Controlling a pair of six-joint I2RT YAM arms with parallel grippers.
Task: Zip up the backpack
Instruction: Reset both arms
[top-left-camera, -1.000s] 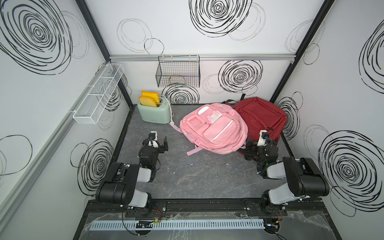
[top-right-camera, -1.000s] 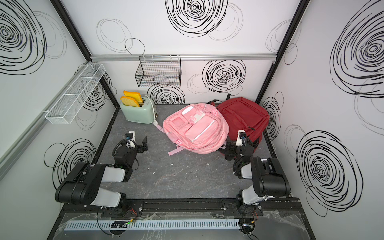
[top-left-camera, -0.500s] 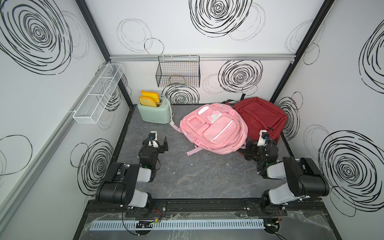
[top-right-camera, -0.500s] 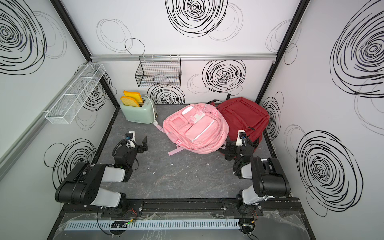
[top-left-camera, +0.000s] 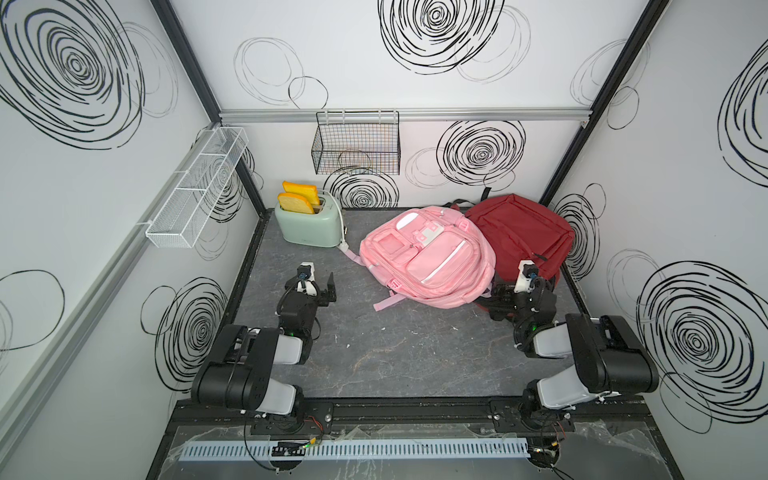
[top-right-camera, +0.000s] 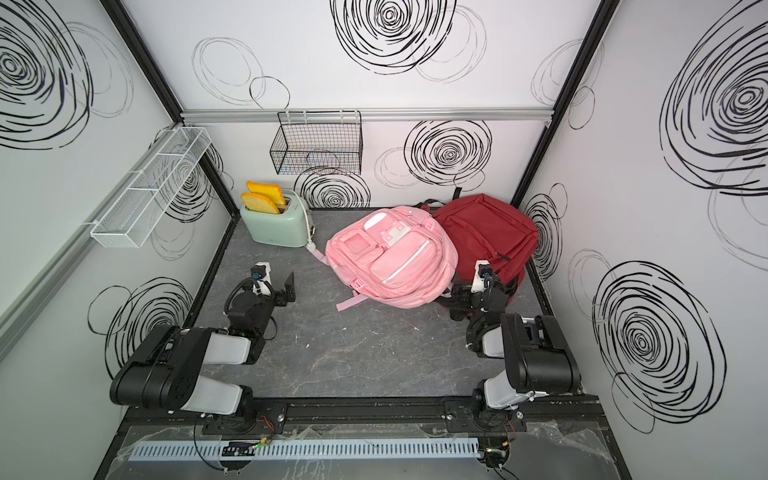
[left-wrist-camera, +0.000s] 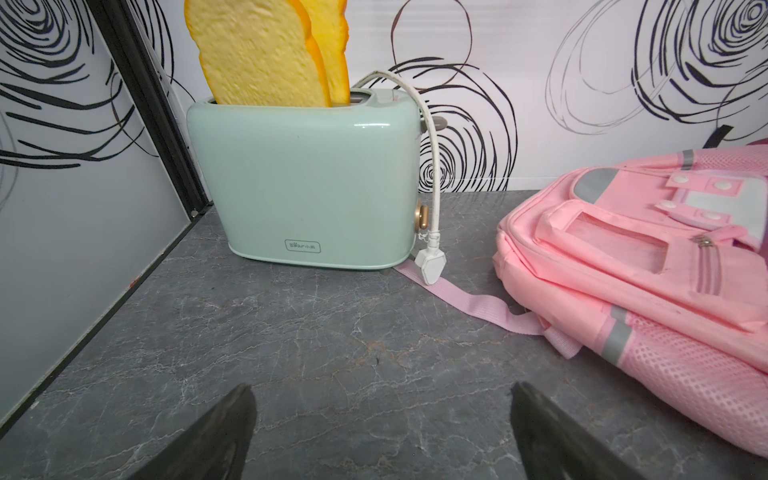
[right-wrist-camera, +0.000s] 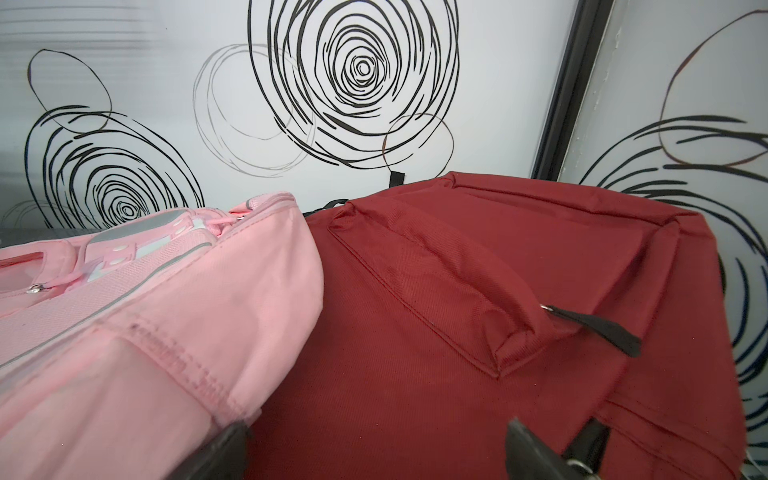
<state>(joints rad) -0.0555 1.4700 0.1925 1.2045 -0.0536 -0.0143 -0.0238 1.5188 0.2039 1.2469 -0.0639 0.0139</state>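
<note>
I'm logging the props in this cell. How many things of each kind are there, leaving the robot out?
Backpacks: 2, pink backpack and red backpack
Toasters: 1, the toaster
Bread slices: 2, front slice and back slice
Wall baskets: 2, white basket and black basket
Total: 7

Overhead pair, low wrist views share pink backpack (top-left-camera: 428, 262)
</note>
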